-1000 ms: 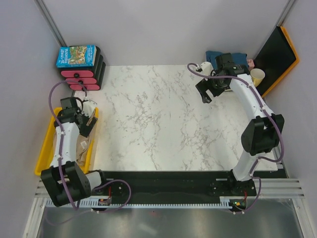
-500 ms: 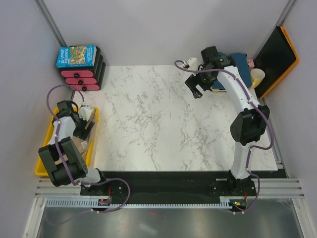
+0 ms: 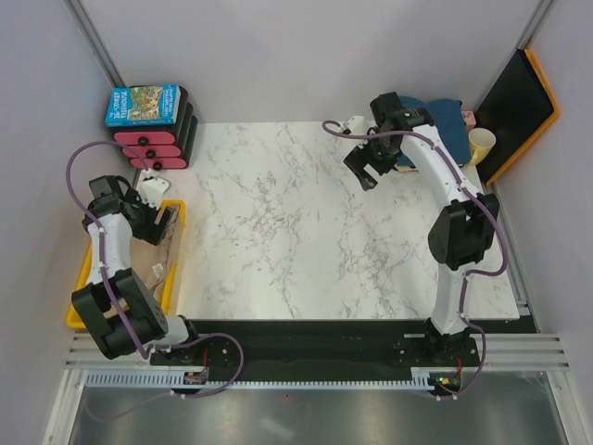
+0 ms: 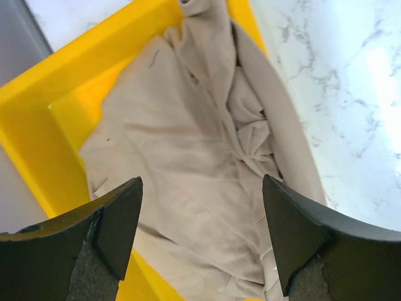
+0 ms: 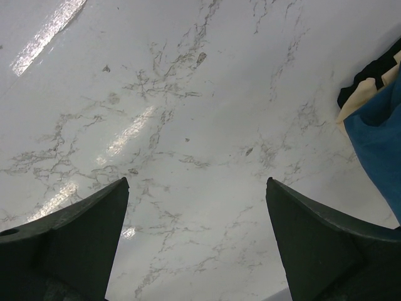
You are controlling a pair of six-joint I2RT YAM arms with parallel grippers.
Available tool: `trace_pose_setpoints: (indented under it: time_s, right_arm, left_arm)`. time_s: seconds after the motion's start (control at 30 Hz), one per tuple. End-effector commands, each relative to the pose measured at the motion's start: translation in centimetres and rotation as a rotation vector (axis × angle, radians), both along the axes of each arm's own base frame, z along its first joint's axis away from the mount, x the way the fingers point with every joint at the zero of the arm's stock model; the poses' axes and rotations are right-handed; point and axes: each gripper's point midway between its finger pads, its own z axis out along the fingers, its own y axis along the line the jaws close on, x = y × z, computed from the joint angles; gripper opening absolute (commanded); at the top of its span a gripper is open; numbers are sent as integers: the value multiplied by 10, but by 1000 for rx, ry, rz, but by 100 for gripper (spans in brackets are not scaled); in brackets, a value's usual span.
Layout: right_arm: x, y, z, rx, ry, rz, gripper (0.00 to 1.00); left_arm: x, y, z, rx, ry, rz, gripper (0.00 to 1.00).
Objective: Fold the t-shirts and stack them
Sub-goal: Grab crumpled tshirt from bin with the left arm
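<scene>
Above the tan t-shirt [image 4: 182,163], the left tool [image 4: 200,188] gapes wide; the right tool [image 5: 197,182] does so above the bare table.

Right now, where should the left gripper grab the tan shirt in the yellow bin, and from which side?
Probably the bunched ridge of folds on the tan shirt, from straight above: walls of the yellow bin block sideways approaches, and the left gripper is open over it.

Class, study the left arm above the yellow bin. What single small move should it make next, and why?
Probably lower the left gripper straight down and close on a raised fold of the tan t-shirt. Its jaws stand open above the shirt, which lies crumpled in the yellow bin, with nothing gripped yet.
</scene>
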Motion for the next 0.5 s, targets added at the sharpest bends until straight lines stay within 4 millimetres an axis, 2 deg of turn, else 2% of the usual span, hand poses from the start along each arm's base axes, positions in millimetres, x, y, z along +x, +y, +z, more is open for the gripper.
trace_pose_setpoints:
  time_s: [0.0,0.13,0.4,0.47]
  right_arm:
    - [2,3,4,-25,-25,30,98]
    - [5,5,5,-38,-37,43,98]
    - [4,18,3,-38,-39,72,98]
    - [5,22,3,-35,-47,80,98]
  left_arm:
    - [-1,-20,-2,-103,-2,-49,83]
    - [-10,-22,-31,-134,85,-41,79]
    - [-10,-9,-70,-112,175,-10,76]
    - [-10,-8,-83,-127,214,-12,63]
